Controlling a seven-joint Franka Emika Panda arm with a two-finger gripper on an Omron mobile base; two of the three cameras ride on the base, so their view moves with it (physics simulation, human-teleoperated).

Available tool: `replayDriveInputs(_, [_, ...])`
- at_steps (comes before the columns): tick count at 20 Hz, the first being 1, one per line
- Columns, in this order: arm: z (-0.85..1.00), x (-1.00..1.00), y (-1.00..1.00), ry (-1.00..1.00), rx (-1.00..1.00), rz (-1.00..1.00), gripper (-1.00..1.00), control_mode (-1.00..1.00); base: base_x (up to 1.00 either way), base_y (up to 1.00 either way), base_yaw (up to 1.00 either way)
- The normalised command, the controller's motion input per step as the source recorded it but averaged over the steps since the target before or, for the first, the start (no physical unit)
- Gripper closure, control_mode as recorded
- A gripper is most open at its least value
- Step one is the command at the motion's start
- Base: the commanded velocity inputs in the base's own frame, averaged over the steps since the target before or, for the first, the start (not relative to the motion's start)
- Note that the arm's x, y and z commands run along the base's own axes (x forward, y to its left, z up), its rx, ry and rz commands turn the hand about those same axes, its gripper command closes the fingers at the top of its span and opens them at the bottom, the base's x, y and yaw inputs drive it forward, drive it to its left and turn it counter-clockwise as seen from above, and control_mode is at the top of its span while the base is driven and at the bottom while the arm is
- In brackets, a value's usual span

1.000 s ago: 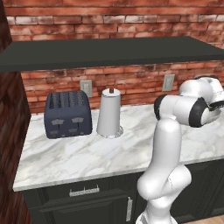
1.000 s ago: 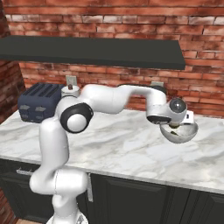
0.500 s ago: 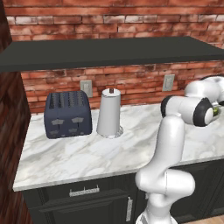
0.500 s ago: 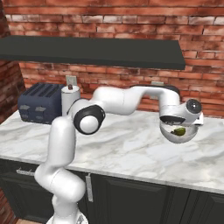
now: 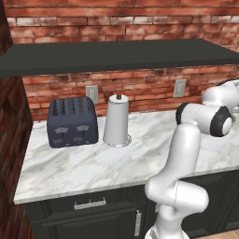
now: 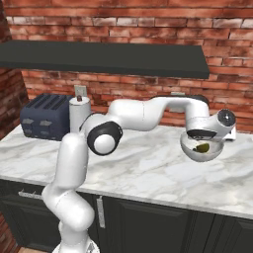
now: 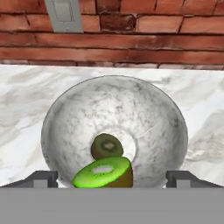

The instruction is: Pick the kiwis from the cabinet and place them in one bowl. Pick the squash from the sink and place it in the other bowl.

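**Q:** What is lying in the round, pale grey-white speckled bowl (image 7: 114, 127), and why there?

**A:** Two kiwis are resting on its floor in my hand view: a small cut kiwi with a darker olive-green face (image 7: 106, 145) and, touching it on the near side, a cut kiwi showing a bright green face with a brownish skin (image 7: 105, 171). I am judging that the sloping wall is gathering both fruits at the lowest point, which is why they are sitting together and not apart.

**Q:** How is your gripper (image 7: 111, 178) standing?

**A:** My two dark fingertips (image 7: 43, 177) are standing wide apart, one at each side of the bowl's near rim, and I am holding nothing between them. The nearer cut kiwi is lying in the bowl below the gap, free of both tips.

**Q:** Where is the bowl placed?

**A:** It is sitting on the white marble counter (image 6: 148, 168) near the red brick wall (image 7: 144, 39), directly under my hand in the right base view. The navy blue toaster (image 5: 72, 121) and the white paper-towel roll (image 5: 116, 120) are standing well apart from it, further left.

**Q:** What does this imply for the task?

**A:** I am judging the kiwi half as done; the squash is not yet handled.
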Motion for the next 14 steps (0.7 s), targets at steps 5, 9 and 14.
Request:
replayDriveInputs(5, [0.07,-0.35,-0.05,-0.04,-0.03,-0.09,-1.0,-1.0,0.0,0.0,0.0])
replayDriveInputs(9, [0.07,-0.53,0.0,-0.02,-0.05,-0.15,-1.0,-1.0,0.0,0.0,0.0])
replayDriveInputs(14, [0.0,-0.56,0.03,0.0,-0.05,-0.21,-1.0,-1.0,0.0,0.0,0.0])
